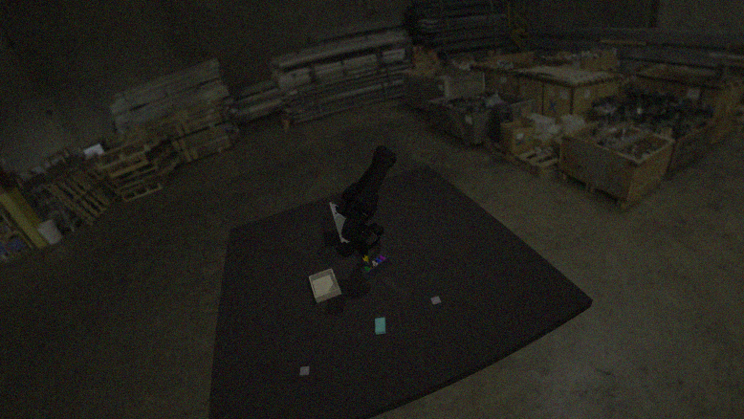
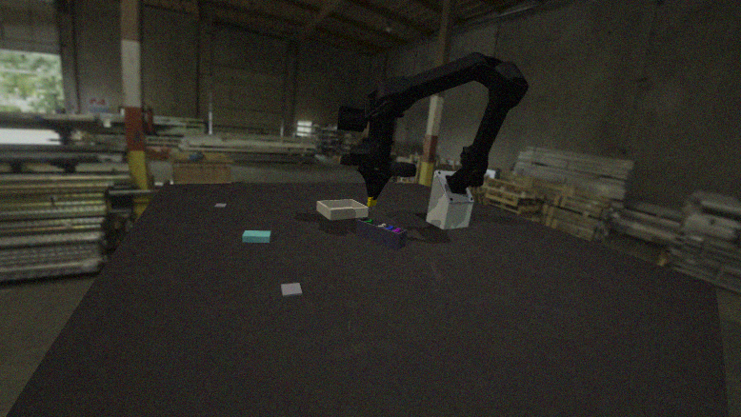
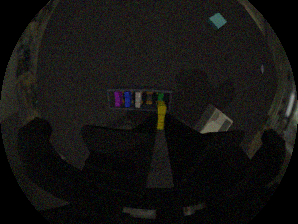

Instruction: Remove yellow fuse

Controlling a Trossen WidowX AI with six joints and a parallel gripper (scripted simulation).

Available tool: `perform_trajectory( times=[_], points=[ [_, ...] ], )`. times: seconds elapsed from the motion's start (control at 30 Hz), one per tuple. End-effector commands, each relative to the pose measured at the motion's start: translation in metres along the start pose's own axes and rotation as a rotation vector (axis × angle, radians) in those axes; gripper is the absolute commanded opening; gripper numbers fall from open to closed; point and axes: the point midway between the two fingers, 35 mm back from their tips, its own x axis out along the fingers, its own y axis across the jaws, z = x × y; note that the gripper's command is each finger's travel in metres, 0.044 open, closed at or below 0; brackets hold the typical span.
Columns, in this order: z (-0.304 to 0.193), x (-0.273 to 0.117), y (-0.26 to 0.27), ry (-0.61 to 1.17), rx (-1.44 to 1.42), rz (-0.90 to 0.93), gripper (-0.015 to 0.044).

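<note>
My gripper (image 1: 364, 254) (image 2: 371, 197) (image 3: 160, 116) is shut on the yellow fuse (image 1: 365, 258) (image 2: 371, 202) (image 3: 161, 116), which hangs clear above the fuse block (image 2: 381, 236) (image 3: 131, 90). In the wrist view the fuse's far end overlaps the near edge of the green fuse (image 2: 369, 221) (image 3: 160, 96). The slot between the green fuse and the white fuse (image 2: 382, 225) (image 3: 138, 99) holds no fuse. The blue fuse (image 2: 389, 228) (image 3: 127, 99) and the purple fuse (image 2: 396, 230) (image 3: 117, 99) stand in the block. The tray (image 1: 324, 285) (image 2: 345, 213) (image 3: 218, 121) looks empty, beside the block.
A teal block (image 1: 380, 325) (image 2: 256, 236) (image 3: 217, 20) lies on the dark table top. Two small pale squares (image 1: 435, 299) (image 1: 304, 370) lie farther out. The arm's white base (image 2: 447, 209) (image 1: 339, 223) stands behind the fuse block, as seen in the top view.
</note>
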Motion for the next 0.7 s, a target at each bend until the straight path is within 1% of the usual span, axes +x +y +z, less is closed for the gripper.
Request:
perform_trajectory(
  times=[0.0,0.33,0.67],
  points=[
    [-0.005,-0.002,-0.019,0.003,0.002,-0.008,0.0],
    [-0.023,-0.005,-0.074,0.006,0.003,-0.017,0.0],
    [-0.053,-0.005,-0.125,0.006,0.002,-0.015,0.0]
  ],
)
